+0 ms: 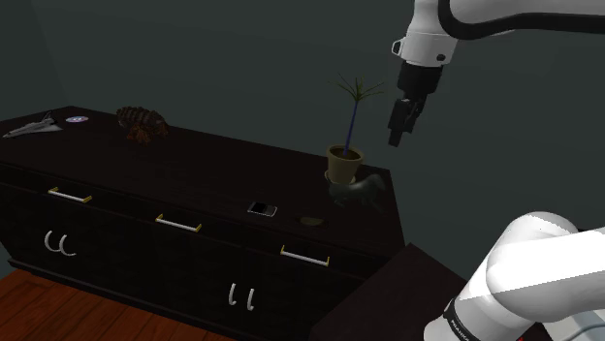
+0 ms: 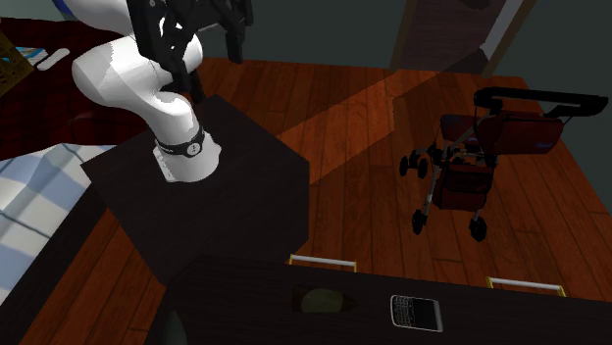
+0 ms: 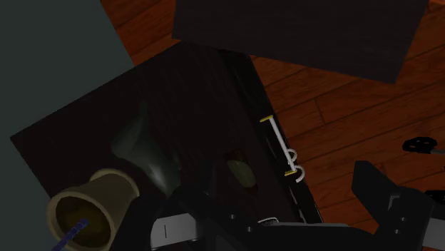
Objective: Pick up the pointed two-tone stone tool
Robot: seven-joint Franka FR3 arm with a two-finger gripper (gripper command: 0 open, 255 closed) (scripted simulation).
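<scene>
dark dresser point(image 1: 194, 160) carries a potted plant point(image 1: 344, 160), phone point(image 1: 262, 208), olive stone point(image 1: 311, 221), figurine point(image 1: 357, 191) and toy jet point(image 1: 29, 127).

The arm point(image 1: 528, 276) is built of fat, rounded white links with a glossy shell, parted by dark grey joint seams. A black collar point(image 2: 183, 147) with tiny white lettering rings its lowest link. The wrist ends in a white cuff bearing a small round stud, and fixed to it is the all-black, blocky tool point(image 1: 397, 136).

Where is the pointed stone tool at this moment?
In the shoulder view the stone tool lies near the dresser's front edge, just right of the phone and in front of the potted plant.
</scene>
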